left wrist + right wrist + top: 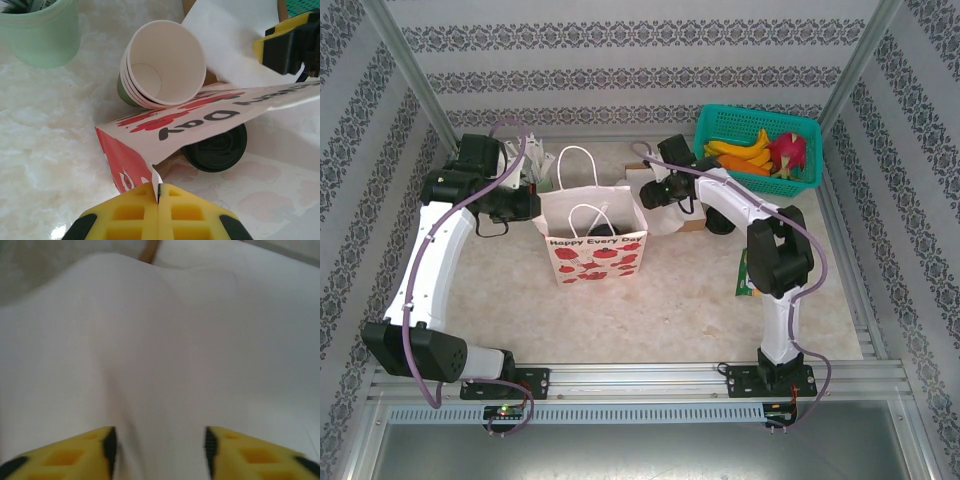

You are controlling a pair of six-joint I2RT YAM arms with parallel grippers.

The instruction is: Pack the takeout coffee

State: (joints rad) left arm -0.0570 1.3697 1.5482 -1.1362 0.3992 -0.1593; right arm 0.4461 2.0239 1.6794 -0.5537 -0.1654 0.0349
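Observation:
In the left wrist view a stack of paper cups (165, 65) lies on its side, cream inside and dark green outside, mouth toward the camera. A round black lid (217, 147) shows just below the rim of the strawberry-printed paper bag (200, 110). My left gripper (158, 192) is shut on a corner of that rim. From above, the bag (592, 240) stands mid-table with my left gripper (525, 205) at its left edge and my right gripper (645, 190) at its back right. In its own view my right gripper (157, 450) is open, close to a blurred white paper surface (165, 350).
A pale green cup of white sticks (42, 32) stands left of the cups. A teal basket of fruit (760, 150) sits at the back right. Brown cardboard (692, 225) lies by the right arm, and a green packet (745, 272) lies nearer its base.

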